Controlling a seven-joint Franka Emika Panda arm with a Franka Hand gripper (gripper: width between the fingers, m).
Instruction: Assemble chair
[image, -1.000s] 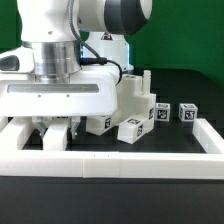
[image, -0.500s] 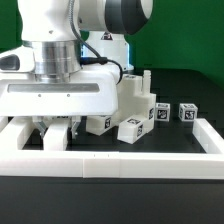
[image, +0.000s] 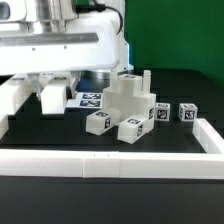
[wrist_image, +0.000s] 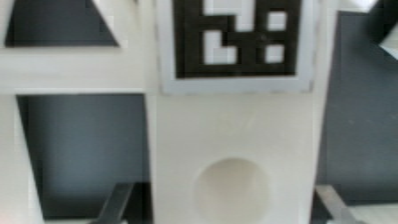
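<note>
Rail: a long white border, nearest me.
Chair parts: a huddle of white tagged blocks on the dark desk, just behind the rail, with small cubes close on the exterior view's right.
Fingers: they hang clear above the desk toward the exterior view's left.
Change: half a second ago they sat low behind the rail, hiding much of the huddle. Now they have lifted clear of it.
Grip: they are closed on a white part.
Wrist view: a white tagged part with an oval recess fills it, very close.
Meaning: probably a part is being lifted away. The chair looks far from finished.
</note>
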